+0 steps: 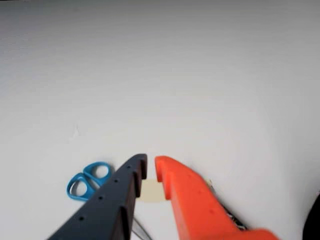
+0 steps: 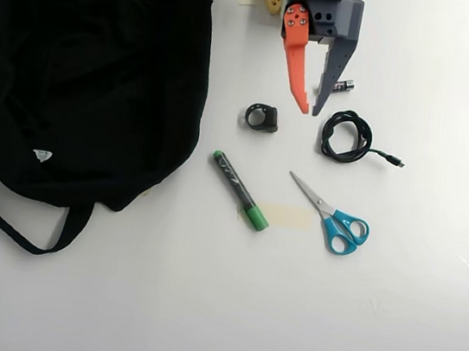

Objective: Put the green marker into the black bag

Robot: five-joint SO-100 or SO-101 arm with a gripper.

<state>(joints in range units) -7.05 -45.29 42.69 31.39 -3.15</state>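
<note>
The green marker [image 2: 239, 190] lies diagonally on the white table, with its green cap at the lower right and its small green end at the upper left. In the wrist view only a piece of its dark printed barrel [image 1: 226, 211] shows beside the orange finger. The black bag [image 2: 92, 68] fills the left of the overhead view, its strap trailing toward the bottom left. My gripper [image 2: 310, 110] hangs above the table at the top centre, well short of the marker. Its orange and dark grey fingers are nearly together with nothing between them [image 1: 150, 167].
Blue-handled scissors [image 2: 333, 217] lie right of the marker and also show in the wrist view [image 1: 90, 180]. A coiled black cable [image 2: 346, 136], a small black ring-shaped piece [image 2: 262, 117] and a small battery [image 2: 343, 86] lie near the gripper. A beige tape patch [image 2: 290, 217] sits by the marker's cap.
</note>
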